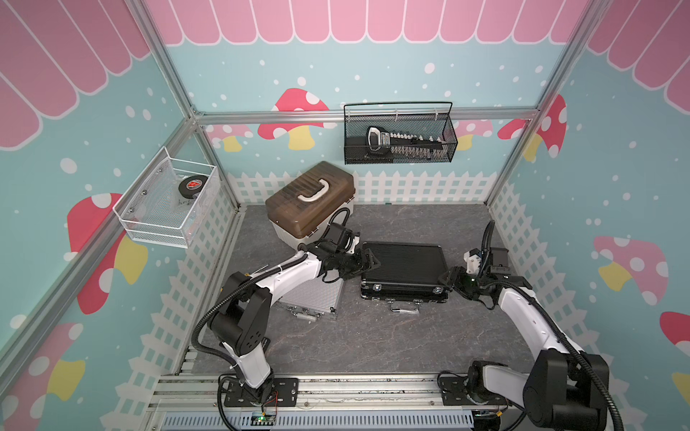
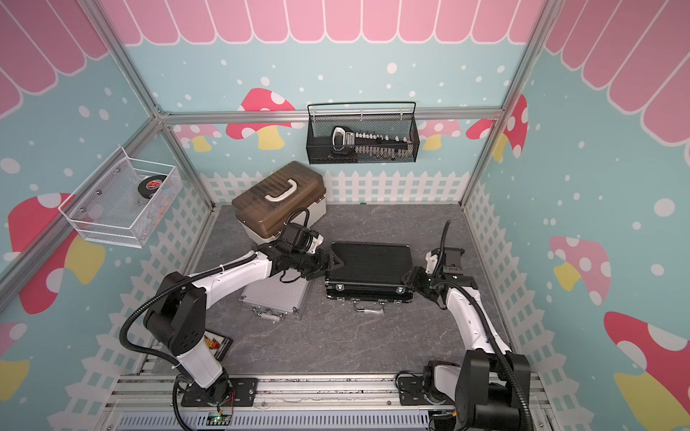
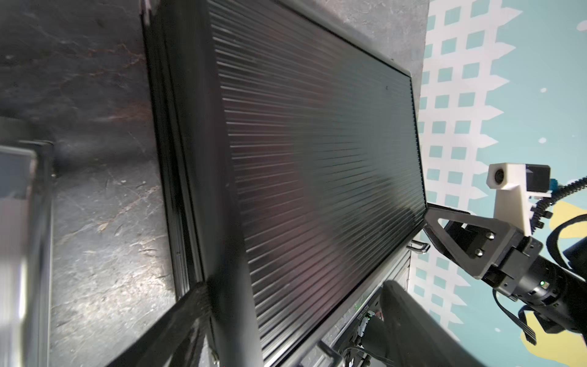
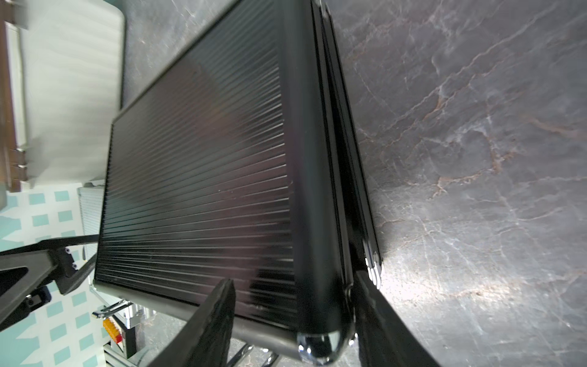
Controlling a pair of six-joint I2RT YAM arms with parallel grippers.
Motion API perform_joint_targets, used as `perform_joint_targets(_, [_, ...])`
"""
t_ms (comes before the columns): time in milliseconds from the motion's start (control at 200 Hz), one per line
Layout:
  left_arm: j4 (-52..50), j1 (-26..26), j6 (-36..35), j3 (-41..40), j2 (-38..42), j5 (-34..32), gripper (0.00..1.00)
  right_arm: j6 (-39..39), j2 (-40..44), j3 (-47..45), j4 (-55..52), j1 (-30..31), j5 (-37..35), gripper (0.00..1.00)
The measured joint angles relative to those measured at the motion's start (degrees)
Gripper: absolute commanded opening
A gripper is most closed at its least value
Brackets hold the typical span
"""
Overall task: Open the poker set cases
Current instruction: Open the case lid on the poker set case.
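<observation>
1. The black case (image 1: 405, 266) lies flat near the middle of the grey table (image 1: 373, 343) with its ribbed lid up. Its chrome latches (image 1: 377, 287) and handle (image 1: 403, 309) are on the long side that faces the arm bases.
2. The silver case (image 1: 317, 296) also lies flat, just to the left of the black case and not touching it. The left arm hides part of it in both top views.
3. The left hand (image 1: 371, 261) is at the black case's left short edge, near the front corner, and is turned on its side.
4. Its fingers stand apart. In the left wrist view one finger (image 3: 190, 317) lies low against the case's side wall by the table. The other (image 3: 409, 311) stands clear above the ribbed top, so the hand clamps nothing.
5. The right hand (image 1: 446, 278) is at the case's right short edge, near the front corner.
6. In the right wrist view one finger (image 4: 209, 321) lies over the lid. The other (image 4: 381, 324) sits low beside the base, with the case's edge between them. Both are blurred and close to the lens, so I cannot tell whether they press on the case or only straddle it.
7. A cream box (image 1: 298, 201) with a brown lid and a white handle stands behind the silver case, toward the back wall.
8. A black wire basket (image 1: 399, 134) hangs on the back wall, and a white wire basket (image 1: 168, 201) hangs on the left wall.
</observation>
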State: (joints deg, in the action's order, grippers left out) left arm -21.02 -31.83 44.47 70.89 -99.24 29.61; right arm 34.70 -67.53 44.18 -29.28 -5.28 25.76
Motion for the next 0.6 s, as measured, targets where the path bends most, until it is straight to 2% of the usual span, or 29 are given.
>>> perform_joint_targets(255, [-1.38, 0.68, 1.03, 3.93, 0.98, -0.09, 0.83, 4.02, 3.37, 2.69, 1.53, -0.44, 0.31, 0.57])
perform_joint_targets(600, [-2.51, 1.81, 3.3, 8.81, 0.96, -0.5, 0.83, 12.59, 3.5, 5.33, 7.26, -1.03, 0.92, 0.58])
